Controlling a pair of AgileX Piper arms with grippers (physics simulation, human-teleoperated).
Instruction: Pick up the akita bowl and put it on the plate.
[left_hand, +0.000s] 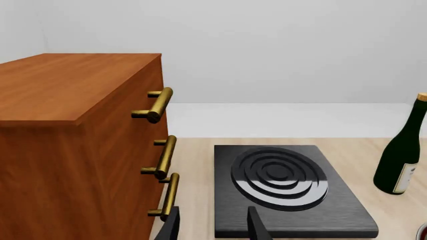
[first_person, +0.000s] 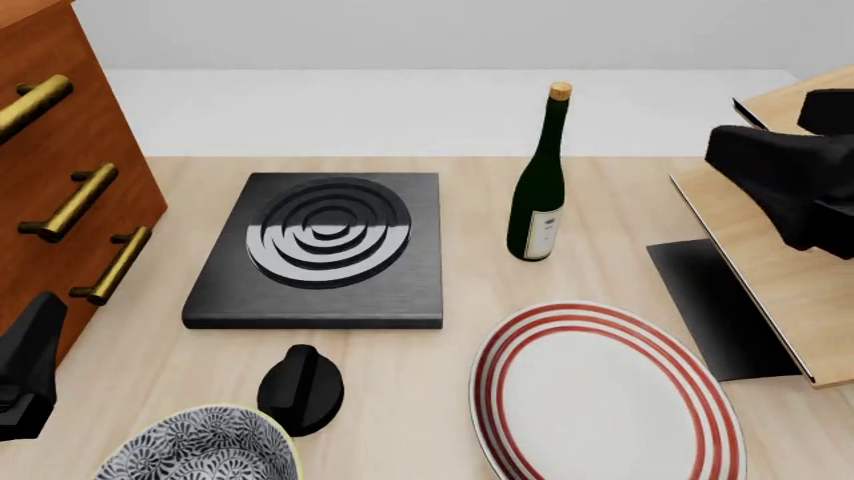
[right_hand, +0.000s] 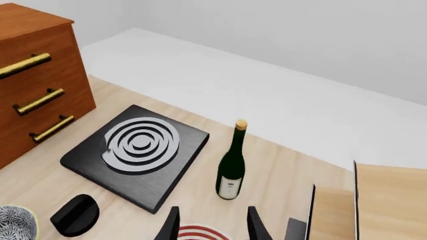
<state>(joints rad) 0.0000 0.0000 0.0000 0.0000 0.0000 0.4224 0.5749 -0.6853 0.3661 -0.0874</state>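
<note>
Currently we list: wooden cabinet (first_person: 60, 180) at far left; black stove (first_person: 327, 250); plate (first_person: 607, 395), near right of centre; bowl (first_person: 200, 448) at the near left edge, well apart from the plate, beside a black knob (first_person: 300, 388); wine bottle (first_person: 541, 180) (upright, behind the plate). Left gripper (left_hand: 212, 227) and right gripper (right_hand: 212, 224): jaws parted, holding nothing.
</note>
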